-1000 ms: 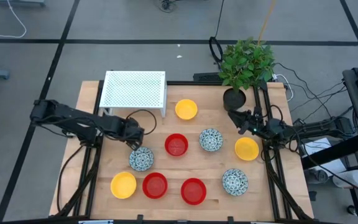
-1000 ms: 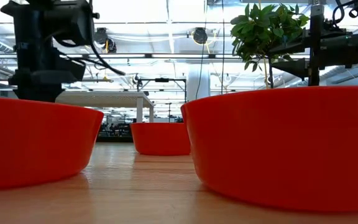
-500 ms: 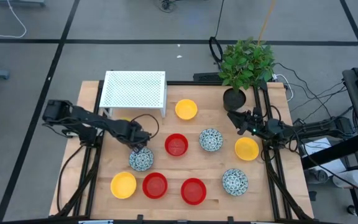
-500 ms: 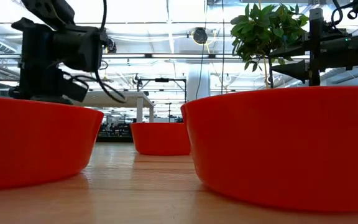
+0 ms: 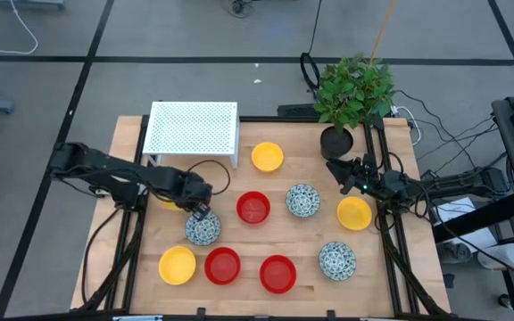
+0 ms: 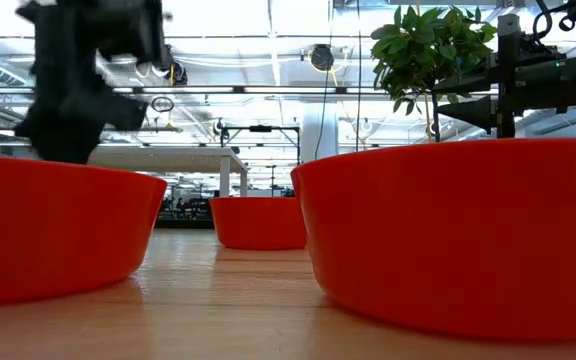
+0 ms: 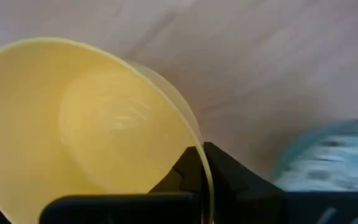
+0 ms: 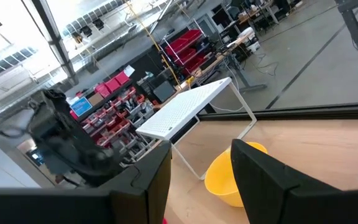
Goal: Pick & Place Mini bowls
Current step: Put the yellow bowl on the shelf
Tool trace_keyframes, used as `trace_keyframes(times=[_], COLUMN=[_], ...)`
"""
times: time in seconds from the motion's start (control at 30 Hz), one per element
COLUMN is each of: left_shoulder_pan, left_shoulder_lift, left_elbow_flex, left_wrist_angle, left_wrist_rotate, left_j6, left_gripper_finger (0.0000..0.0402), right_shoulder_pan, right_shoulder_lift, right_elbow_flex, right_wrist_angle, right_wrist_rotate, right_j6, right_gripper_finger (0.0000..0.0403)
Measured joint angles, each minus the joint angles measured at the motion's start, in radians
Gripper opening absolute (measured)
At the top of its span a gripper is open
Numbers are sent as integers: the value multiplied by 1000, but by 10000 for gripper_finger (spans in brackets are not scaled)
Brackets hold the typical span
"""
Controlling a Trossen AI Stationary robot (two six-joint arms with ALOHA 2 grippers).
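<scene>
My left gripper stands at the table's left middle, just beyond a speckled bowl, and is shut on a glossy yellow mini bowl. In the high view the arm hides nearly all of that bowl. The speckled bowl also shows beside it in the left wrist view. My right gripper is open and empty by the black plant pot, with its fingers level and pointing toward the table's left. Several other yellow, red and speckled bowls rest on their bases across the wooden table. My left gripper pinches the yellow bowl's rim, with one finger inside the bowl and the other outside its wall. The bowl is tilted in the hold, its hollow facing the wrist camera. Whether it is clear of the table, I cannot tell.
A white perforated rack stands at the far left. The potted plant stands at the far right. A yellow bowl lies beside the rack. Red bowls, speckled bowls and yellow bowls fill the middle and near parts.
My left gripper has shifted a little toward the table's near edge and the speckled bowl. It has turned only slightly and points nearly straight down, blurred in the low view. My right arm has kept still.
</scene>
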Motion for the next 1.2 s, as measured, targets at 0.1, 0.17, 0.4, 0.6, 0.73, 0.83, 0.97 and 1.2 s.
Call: trace_keyframes(times=[0.1,0.17,0.4,0.6,0.73,0.83,0.97,1.2], left_shoulder_pan=[-8,-11,33,277,491,637,782,921], left_shoulder_lift=[-50,-75,-95,-87,-75,-40,22,134], left_elbow_flex=[89,164,411,499,499,499,499,499], left_wrist_angle=[4,8,16,-24,-93,-171,-230,-237], left_wrist_rotate=[-79,-145,-380,-355,-265,-233,-229,-227], left_j6=[84,179,671,867,924,961,1040,1120], left_gripper_finger=[10,7,25,20,6,11,25,6], right_shoulder_pan=[0,0,0,0,0,0,0,0], right_shoulder_lift=[0,0,0,0,0,0,0,0], right_elbow_flex=[0,0,0,0,0,0,0,0], right_wrist_angle=[0,0,0,0,0,0,1,1], right_wrist_rotate=[0,0,0,4,5,7,8,8], right_j6=[0,0,-21,-23,-23,-23,-23,-16], right_gripper_finger=[155,155,155,155,155,155,155,155])
